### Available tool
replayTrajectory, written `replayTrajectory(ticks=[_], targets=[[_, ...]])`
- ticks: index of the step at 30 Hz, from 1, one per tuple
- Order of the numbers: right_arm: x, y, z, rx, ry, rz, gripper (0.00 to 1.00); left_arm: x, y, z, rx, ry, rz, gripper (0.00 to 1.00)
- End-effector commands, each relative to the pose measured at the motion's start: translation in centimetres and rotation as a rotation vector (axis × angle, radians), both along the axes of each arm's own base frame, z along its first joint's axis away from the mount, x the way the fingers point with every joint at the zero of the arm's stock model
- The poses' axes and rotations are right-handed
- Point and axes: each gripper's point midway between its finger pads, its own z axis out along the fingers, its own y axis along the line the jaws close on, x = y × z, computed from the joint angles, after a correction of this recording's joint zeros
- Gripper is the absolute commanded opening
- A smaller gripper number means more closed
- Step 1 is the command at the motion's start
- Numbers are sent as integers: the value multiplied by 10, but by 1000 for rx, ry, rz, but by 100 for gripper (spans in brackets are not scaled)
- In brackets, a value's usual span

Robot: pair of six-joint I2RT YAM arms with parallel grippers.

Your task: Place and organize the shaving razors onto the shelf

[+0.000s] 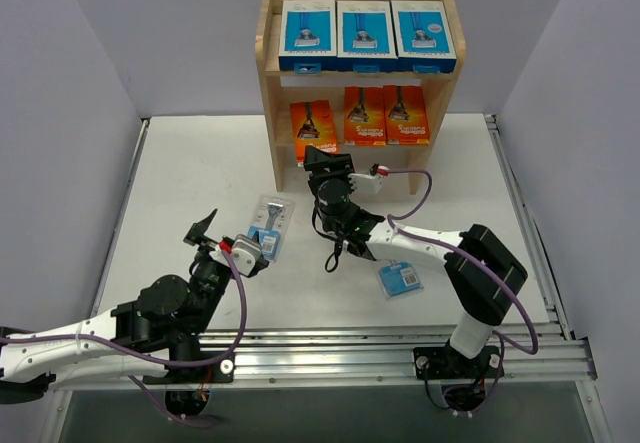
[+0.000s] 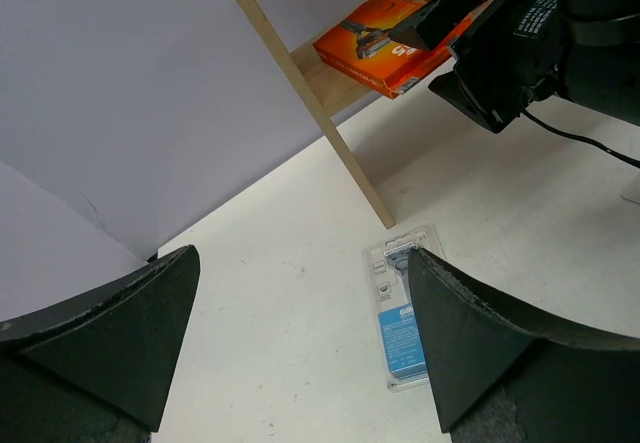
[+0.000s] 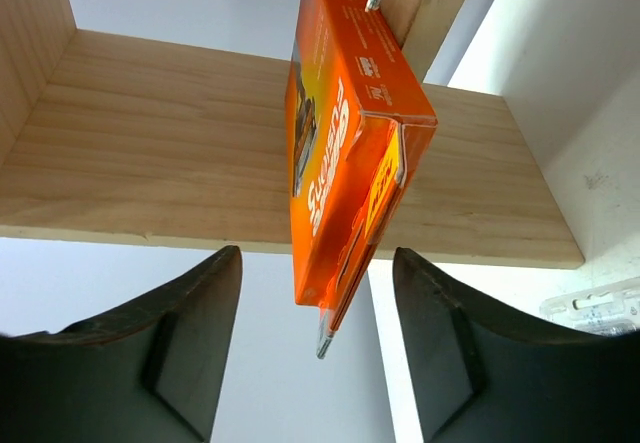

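Now the spread right end effector [image 3: 316,263] flanks an orange pack [image 3: 340,148] pointing lengthwise into the shelf [image 3: 150,158].

Bright even overhead light, faint soft shadows, all views sharp

I see the left arm [image 1: 60,353] at seven o'clock and the right arm [image 1: 425,244] at five, white shells with black joints, purple cables [image 1: 244,308] looping along both. My left gripper [image 2: 302,263] has matte black wedge fingers [image 2: 110,333].
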Motion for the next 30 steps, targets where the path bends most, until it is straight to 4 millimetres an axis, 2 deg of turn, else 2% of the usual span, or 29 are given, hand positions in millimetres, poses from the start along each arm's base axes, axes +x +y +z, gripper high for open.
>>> replayTrajectory(ticks=[1,6,9,12,13,15,16,18,19,20,21,22,24,25,27,29,30], targets=[[-4,-8,28,-6,-41,-5,60,1,6,9,-57,2,17,94],[-14,-17,28,-28,-23,5,73,3,8,9,-55,4,30,95],[-22,-25,29,-41,-19,15,77,4,12,10,-72,10,50,97],[-36,-38,33,-60,-27,31,77,5,17,13,-94,13,65,97],[-43,-45,44,-59,-49,36,77,5,17,13,-95,13,63,97],[-53,-49,38,-86,-44,61,76,5,17,18,-120,19,67,97],[-60,-54,48,-80,-58,74,76,6,17,20,-134,26,66,96],[-69,-56,43,-120,-45,115,75,7,12,22,-161,69,55,95],[-77,-62,48,-130,-57,133,74,7,4,24,-184,87,15,95],[-82,-62,48,-170,-63,160,74,11,3,24,-255,127,24,94],[-87,-66,41,-212,-43,173,74,14,-6,12,-219,181,13,94],[-94,-73,47,-222,-52,181,74,16,-10,21,-268,207,-8,94],[-102,-83,37,-316,-19,199,74,24,-30,12,-332,316,-51,94],[-109,-91,44,-330,-33,200,74,27,-35,11,-355,346,-63,94],[-117,-101,33,-432,-1,217,74,39,-48,4,-423,430,-104,94],[-125,-114,35,-468,6,214,69,49,-55,9,-531,497,-149,94],[-130,-121,23,-541,45,228,67,55,-59,6,-556,531,-161,95]])
